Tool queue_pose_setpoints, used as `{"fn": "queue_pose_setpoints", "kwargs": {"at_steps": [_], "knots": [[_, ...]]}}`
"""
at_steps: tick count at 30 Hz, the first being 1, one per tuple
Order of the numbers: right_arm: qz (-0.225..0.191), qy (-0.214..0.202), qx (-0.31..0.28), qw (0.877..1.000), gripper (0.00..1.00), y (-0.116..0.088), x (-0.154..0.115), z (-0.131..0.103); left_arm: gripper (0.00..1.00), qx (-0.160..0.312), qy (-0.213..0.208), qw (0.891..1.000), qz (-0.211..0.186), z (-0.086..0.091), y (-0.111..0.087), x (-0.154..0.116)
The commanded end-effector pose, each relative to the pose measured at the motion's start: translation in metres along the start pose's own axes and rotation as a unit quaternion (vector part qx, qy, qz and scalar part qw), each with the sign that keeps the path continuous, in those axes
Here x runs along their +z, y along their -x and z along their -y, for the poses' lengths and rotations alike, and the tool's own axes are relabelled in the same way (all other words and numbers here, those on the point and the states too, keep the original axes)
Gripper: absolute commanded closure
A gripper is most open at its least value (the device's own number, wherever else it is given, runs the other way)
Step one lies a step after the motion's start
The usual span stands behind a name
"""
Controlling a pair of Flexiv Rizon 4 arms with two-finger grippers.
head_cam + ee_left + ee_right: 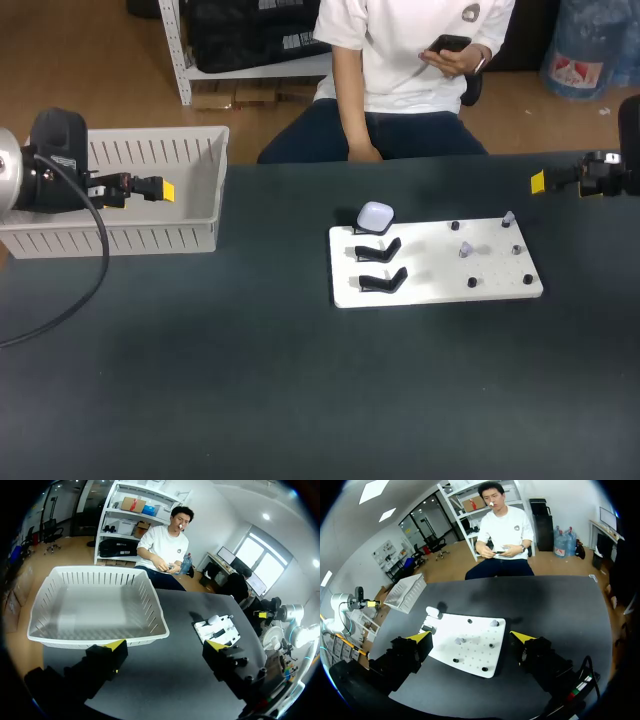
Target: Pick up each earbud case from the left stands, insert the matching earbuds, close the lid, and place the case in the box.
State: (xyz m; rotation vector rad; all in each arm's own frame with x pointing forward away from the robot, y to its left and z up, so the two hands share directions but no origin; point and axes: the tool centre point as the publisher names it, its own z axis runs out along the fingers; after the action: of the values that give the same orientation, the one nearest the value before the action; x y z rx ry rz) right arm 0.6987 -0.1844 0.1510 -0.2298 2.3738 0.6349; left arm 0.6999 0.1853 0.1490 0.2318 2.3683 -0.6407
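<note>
head: high, behind | left wrist: near box [90, 612], board [227, 630] at 2 o'clock | right wrist: near board — shared by all

Dark table [300, 400]; wood floor [70, 60]; white metal shelving [127, 507] against white wall [210, 510]; bright windows [265, 565]; ceiling panel lights [370, 490] on.

The box [120, 240] sat at the far left of the table [250, 380], the board [440, 287] right of centre. On the board's left, the case [376, 215] rested behind two stands [379, 250]; earbuds [466, 249] stood to their right.
</note>
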Motion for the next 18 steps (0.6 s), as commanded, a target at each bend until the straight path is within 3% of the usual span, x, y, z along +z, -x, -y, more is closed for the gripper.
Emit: {"fn": "queue_pose_setpoints", "kwargs": {"at_steps": [1,12,14,16,18], "knots": [[0.0,0.001,0.0,1.0,0.0,0.0001,0.0003,0.0007,0.0,-0.001,0.004,1.0,-0.004,0.0015,0.0014,-0.0002],[0.0,0.001,0.0,1.0,0.0,0.0001,0.0003,0.0007,0.0,-0.001,0.004,1.0,-0.004,0.0015,0.0014,-0.0002],[0.0,0.001,0.0,1.0,0.0,0.0001,0.0003,0.0007,0.0,0.075,-0.04,0.996,0.012,0.0057,0.005,0.0012],[0.0,0.001,0.0,1.0,0.0,0.0001,0.0003,0.0007,0.0,0.14,-0.088,0.986,0.036,0.0073,0.0067,0.0037],[0.0,0.001,0.0,1.0,0.0,0.0001,0.0003,0.0007,0.0,0.218,-0.155,0.959,0.089,0.0082,0.0057,0.0038]]}}
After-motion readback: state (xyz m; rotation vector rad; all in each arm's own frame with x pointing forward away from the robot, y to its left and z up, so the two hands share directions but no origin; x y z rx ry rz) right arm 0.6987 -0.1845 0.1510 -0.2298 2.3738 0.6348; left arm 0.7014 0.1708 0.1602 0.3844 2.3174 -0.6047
